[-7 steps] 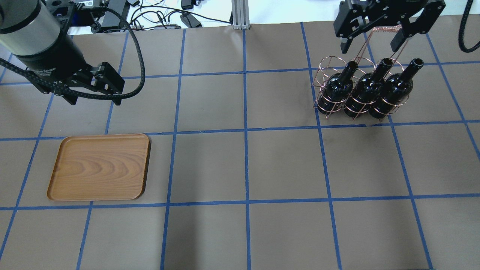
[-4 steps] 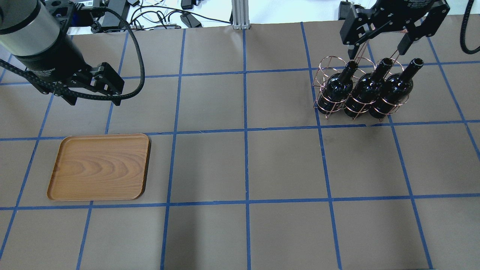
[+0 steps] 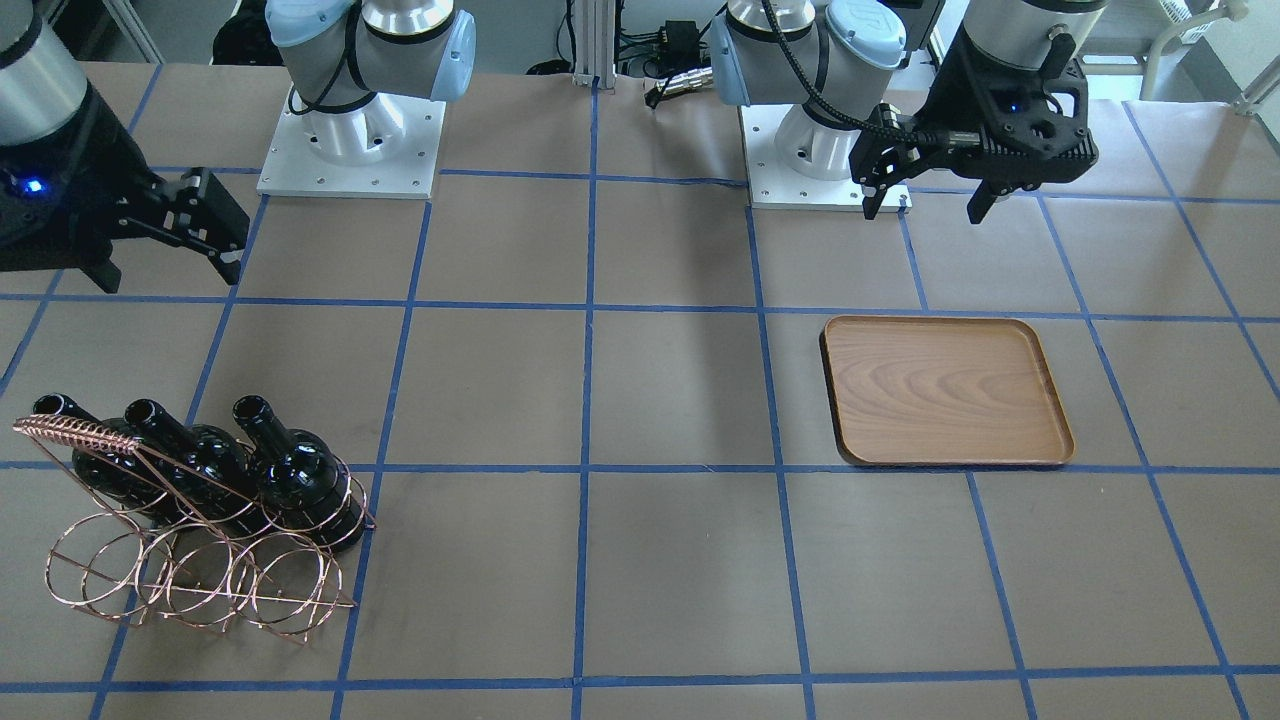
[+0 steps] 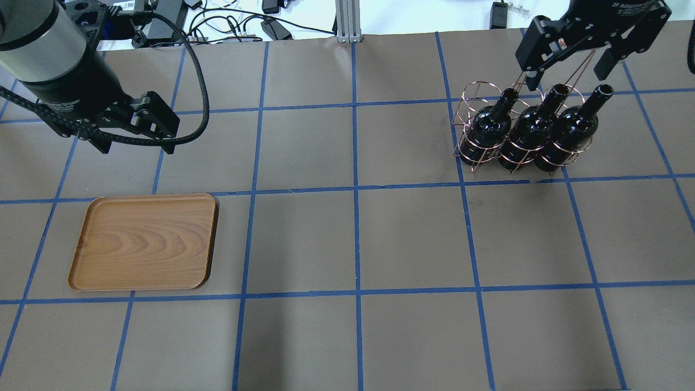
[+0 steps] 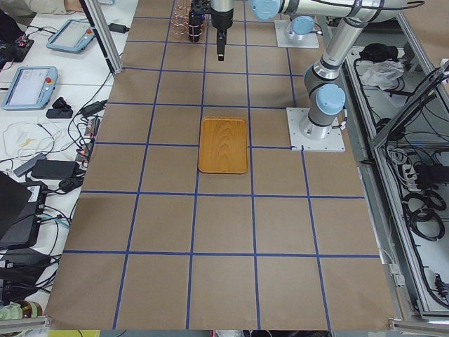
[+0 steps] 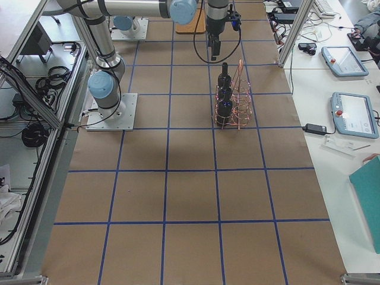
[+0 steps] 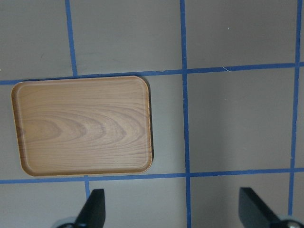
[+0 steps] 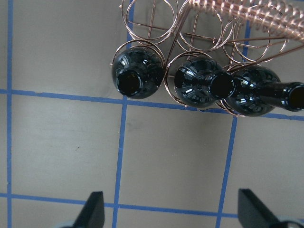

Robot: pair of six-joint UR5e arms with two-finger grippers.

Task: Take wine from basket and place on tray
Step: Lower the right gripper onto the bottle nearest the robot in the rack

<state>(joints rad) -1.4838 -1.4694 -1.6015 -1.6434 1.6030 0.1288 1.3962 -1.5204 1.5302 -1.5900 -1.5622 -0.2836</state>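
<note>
Three near-black wine bottles stand upright in the copper wire basket at the table's far right. In the front-facing view the basket's coil handle shows above them. My right gripper is open and empty, high above the table beside the bottle necks. Its wrist view looks down on the bottle mouths, with the fingertips spread wide. The wooden tray lies empty at the left. My left gripper is open and empty, above the table just beyond the tray.
Brown paper with blue tape grid lines covers the table. Cables and a metal post lie at the far edge. The arms' bases stand on white plates at the robot's side.
My right gripper has moved to the right in the overhead view, and now covers most of the basket handle it framed before. It stays open. The left arm, bottles and tray have not moved.
</note>
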